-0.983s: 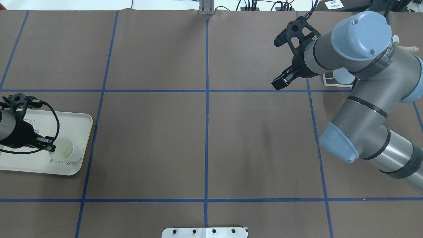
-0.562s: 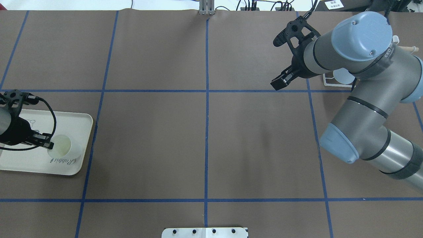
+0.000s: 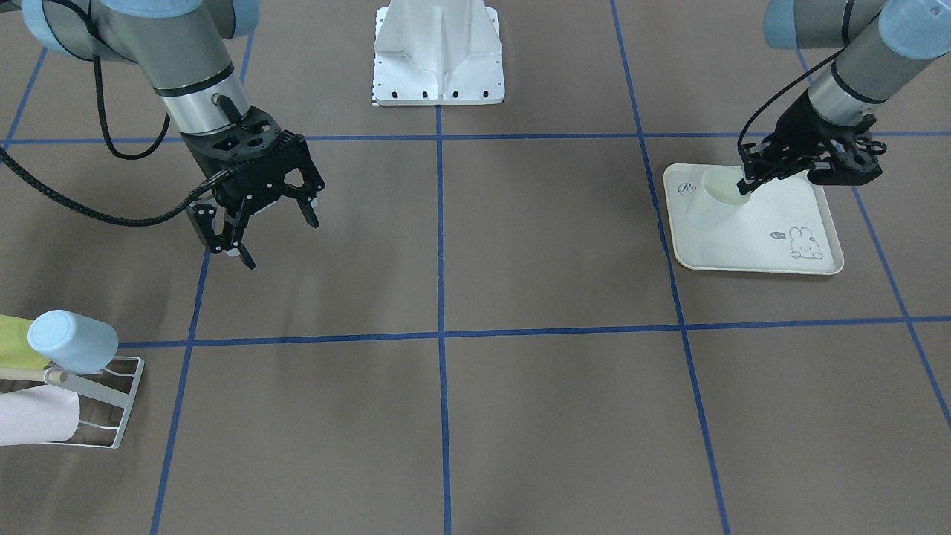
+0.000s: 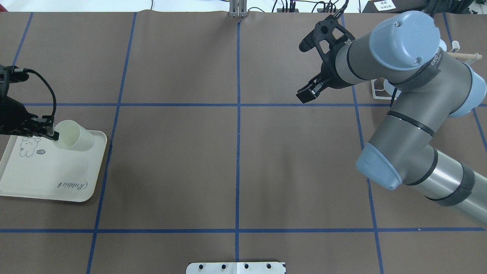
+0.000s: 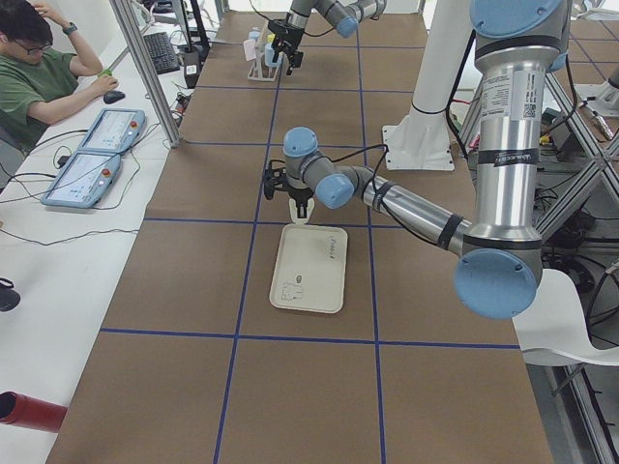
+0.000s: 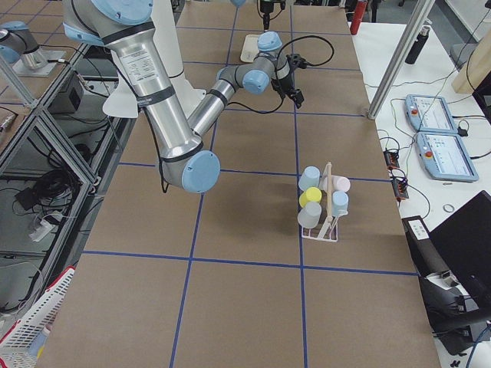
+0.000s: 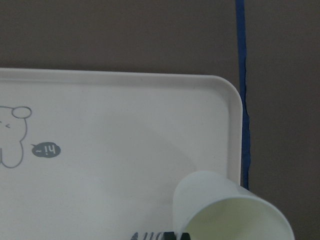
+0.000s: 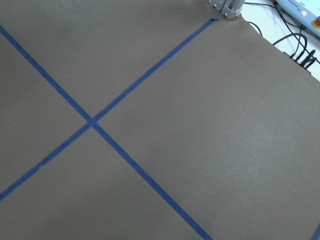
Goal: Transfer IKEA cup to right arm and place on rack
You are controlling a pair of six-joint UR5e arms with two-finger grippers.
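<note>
On your bench (image 4: 171, 171), the right arm (image 4: 403, 125) hung high, and the right claw (image 3: 278, 241) was spread open and empty. The tray (image 4: 45, 179) sat well apart from the rack (image 3: 95, 396). Your left claw (image 4: 53, 134) pinched the cup (image 4: 74, 135) by its rim, tilted over the tray's corner.

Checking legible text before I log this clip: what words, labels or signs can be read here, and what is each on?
"Rabbit", in script: on the cream tray, near one edge.
"hi~": in a small speech bubble beside the rabbit drawing on the same tray.
Letters on the dark strap around the right arm: too blurred to read.
White label beyond the table's far edge: too small to read.
</note>
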